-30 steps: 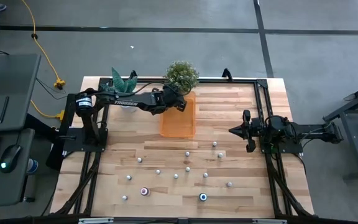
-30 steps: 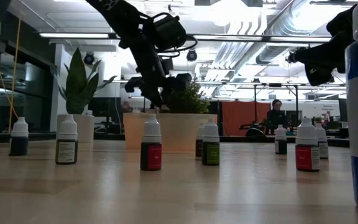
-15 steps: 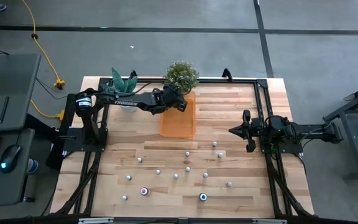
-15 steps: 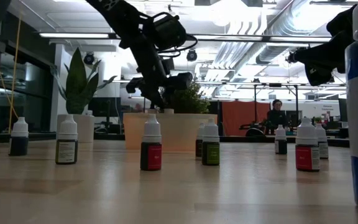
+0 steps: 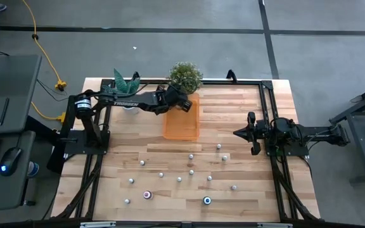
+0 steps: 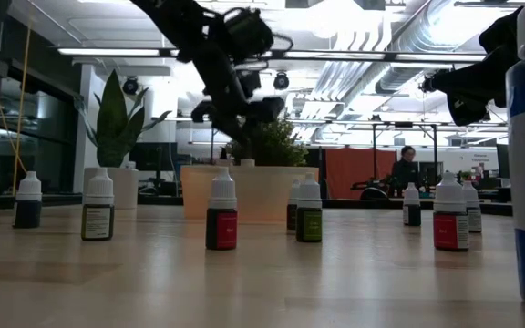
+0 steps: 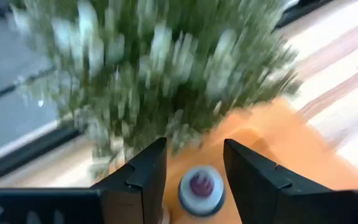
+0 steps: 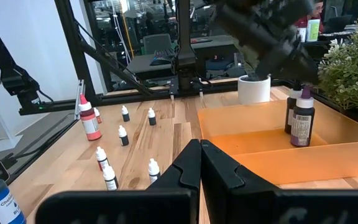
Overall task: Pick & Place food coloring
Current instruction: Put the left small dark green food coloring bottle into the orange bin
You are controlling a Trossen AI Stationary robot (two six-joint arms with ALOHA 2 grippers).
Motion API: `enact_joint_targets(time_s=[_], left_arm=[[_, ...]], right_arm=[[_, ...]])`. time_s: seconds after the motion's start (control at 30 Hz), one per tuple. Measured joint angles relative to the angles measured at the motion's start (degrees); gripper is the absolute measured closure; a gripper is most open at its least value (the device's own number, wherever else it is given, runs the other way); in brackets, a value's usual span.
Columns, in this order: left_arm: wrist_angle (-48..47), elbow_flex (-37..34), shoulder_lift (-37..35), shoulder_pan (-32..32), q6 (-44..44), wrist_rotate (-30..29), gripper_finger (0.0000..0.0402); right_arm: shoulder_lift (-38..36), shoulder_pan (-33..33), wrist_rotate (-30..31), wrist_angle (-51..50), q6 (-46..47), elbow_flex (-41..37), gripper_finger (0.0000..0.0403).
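Left tool (image 5: 186, 105): fingers spread, holding nothing, up over the orange tray (image 5: 181, 126).
Change: it has lifted a bit. The bottle (image 7: 201, 189) now stands in the tray, let go.
Meaning: that drop looks done; more bottles (image 5: 191, 171) wait on the surface (image 5: 233, 107).
Right tool (image 5: 237, 133): pressed together, waiting at the side.
Writing: "TROSSEN" on the left arm (image 5: 128, 104).

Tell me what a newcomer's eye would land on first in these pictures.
First the orange tray at the table's back edge, with the left gripper open above it beside the bushy green plant, and two bottles standing inside. Next the tiny white-capped food coloring bottles scattered over the front of the wooden table. The right gripper waits shut at mid-table.
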Motion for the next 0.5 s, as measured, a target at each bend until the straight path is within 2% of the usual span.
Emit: enact_joint_targets(time_s=[0.33,0.5], left_arm=[[0.7,1.0,-7.3,-1.4,5.7,2.4,0.0247],[1.0,1.0,-11.0,-3.2,12.2,8.0,0.0247]], right_arm=[[0.0,0.0,0.0,0.0,0.0,0.0,0.0402],[0.0,0.0,0.0,0.0,0.0,0.0,0.0402]])
